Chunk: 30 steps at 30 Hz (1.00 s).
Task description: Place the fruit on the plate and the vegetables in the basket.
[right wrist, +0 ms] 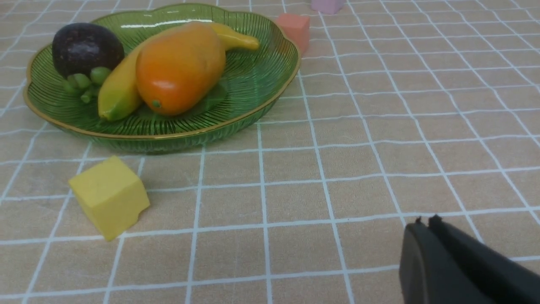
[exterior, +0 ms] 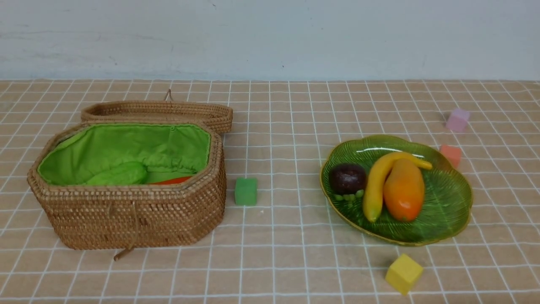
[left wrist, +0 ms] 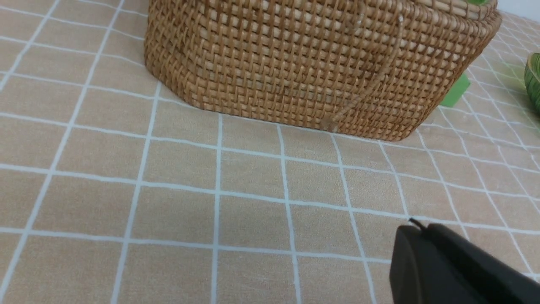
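Both black grippers closed, empty, cut off at frame edge: left gripper (left wrist: 415, 228) near brown woven wicker basket (exterior: 139, 215), right gripper (right wrist: 424, 221) well apart from green ribbed glass plate (exterior: 447, 198). Plate holds yellow banana (exterior: 375, 185), orange oval mango (exterior: 404, 190), dark-purple mangosteen (exterior: 347, 178). In basket: pale green gourd (exterior: 120, 174), orange carrot sliver (exterior: 171, 180) mostly hidden; eggplant can't be made out.

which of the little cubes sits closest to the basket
The green cube: it stands just off the right end of the basket. The yellow cube, red cube and pink cube all lie around the plate, farther away.
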Each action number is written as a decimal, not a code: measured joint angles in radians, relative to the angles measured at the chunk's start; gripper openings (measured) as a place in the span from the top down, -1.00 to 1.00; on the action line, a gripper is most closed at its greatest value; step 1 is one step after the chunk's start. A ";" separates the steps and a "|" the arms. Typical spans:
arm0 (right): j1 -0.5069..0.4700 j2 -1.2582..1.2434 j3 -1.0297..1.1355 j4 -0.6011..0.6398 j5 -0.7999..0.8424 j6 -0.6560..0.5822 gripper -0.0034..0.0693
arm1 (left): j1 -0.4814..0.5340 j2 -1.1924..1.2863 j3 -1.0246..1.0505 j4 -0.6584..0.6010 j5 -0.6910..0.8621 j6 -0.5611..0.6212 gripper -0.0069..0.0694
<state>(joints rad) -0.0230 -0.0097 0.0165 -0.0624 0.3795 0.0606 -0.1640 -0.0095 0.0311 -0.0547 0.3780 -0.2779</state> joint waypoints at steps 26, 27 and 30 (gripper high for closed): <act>0.000 0.000 0.000 0.000 0.000 0.000 0.78 | 0.000 0.000 0.000 0.000 -0.001 0.000 0.85; 0.000 0.000 0.000 0.000 0.000 0.000 0.77 | 0.000 0.000 0.000 0.000 -0.001 0.000 0.85; 0.000 0.000 0.000 0.000 0.000 0.000 0.76 | 0.000 0.000 0.000 0.000 -0.001 0.000 0.85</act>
<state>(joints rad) -0.0230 -0.0097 0.0165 -0.0624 0.3795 0.0606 -0.1640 -0.0095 0.0311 -0.0547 0.3772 -0.2779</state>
